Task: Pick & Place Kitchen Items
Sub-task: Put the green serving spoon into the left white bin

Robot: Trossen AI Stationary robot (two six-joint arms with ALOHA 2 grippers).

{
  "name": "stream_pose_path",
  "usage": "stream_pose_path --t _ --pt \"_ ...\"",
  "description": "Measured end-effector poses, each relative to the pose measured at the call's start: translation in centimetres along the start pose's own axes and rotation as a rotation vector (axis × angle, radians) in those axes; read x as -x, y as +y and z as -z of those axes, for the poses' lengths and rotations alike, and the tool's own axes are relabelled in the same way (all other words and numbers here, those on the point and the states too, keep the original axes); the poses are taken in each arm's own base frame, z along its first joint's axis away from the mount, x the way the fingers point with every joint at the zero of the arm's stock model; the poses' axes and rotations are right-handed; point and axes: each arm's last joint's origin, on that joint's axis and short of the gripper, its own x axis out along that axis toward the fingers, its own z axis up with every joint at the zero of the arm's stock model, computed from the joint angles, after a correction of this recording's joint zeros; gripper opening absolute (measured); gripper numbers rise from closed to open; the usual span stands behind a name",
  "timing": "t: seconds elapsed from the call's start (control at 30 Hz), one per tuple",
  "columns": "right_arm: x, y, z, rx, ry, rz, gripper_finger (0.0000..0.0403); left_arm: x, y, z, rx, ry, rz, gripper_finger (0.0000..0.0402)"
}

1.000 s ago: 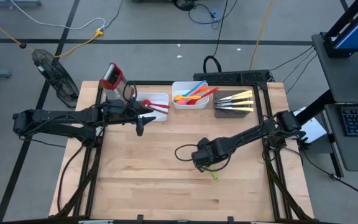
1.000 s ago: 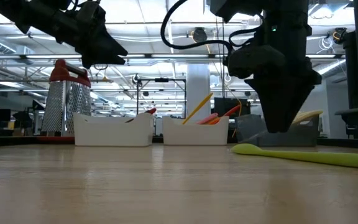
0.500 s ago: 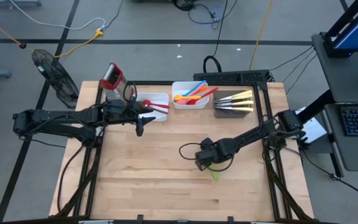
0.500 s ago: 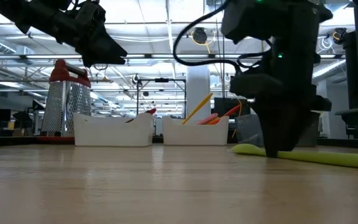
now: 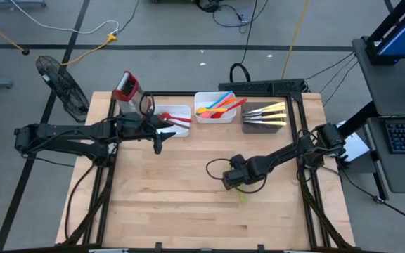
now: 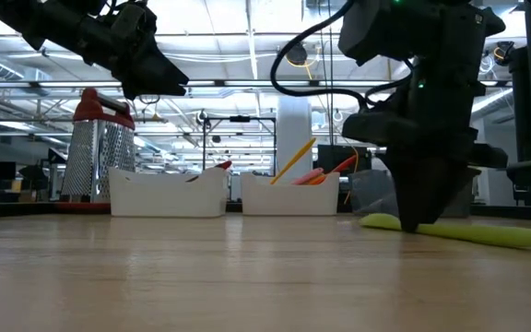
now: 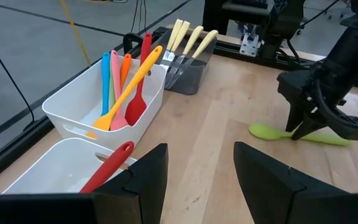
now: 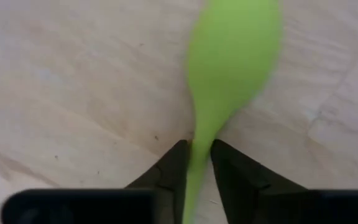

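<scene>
From the high view, I see my right tool (image 5: 240,184) has come down to the wooden surface (image 5: 188,204), over the green spoon (image 5: 242,196); a second ago it was a little more to the left and higher. My left tool (image 5: 158,143) waits just beside the first white tray (image 5: 181,111), unchanged.

In the low view, the right tool (image 6: 411,224) now touches the surface at the green spoon (image 6: 487,233), near its bowl end. Before, it hung above the spoon, so the descent is finished.

In the left wrist view, the left tool (image 7: 196,177) stands open and holds nothing. The right tool (image 7: 302,130) is set on the green spoon (image 7: 278,132). The coloured spatulas (image 7: 126,90) stand in the second white tray (image 7: 86,102), the knives (image 7: 188,43) in the dark tray.

In the right wrist view, the fingers (image 8: 174,167) have narrowed around the neck of the green spoon (image 8: 232,68), on both sides of it. I judge that the grasp is just closing; the spoon lies on the surface, not yet lifted.
</scene>
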Motion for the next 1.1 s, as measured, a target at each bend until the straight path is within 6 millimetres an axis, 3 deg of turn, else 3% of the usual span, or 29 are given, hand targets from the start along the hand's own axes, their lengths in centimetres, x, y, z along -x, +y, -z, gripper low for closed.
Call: stream_pose_path --t 0.23,0.47,0.87,1.1 --pt "0.0 -0.5 -0.1 -0.072 -0.052 0.055 0.0015 0.0 0.0 0.0 0.005 0.000 0.000 0.0186" --pt "0.3 -0.8 0.0 -0.077 -0.047 0.070 0.0015 0.0 0.0 0.0 0.008 0.000 0.000 0.0186" --pt "3.4 -1.2 -0.6 -0.089 -0.117 -0.052 0.0014 0.0 0.0 0.0 0.003 0.002 0.000 0.0186" --pt "4.2 -1.3 -0.7 -0.100 -0.145 -0.100 0.0013 0.0 0.0 0.0 0.000 0.003 0.000 0.0186"
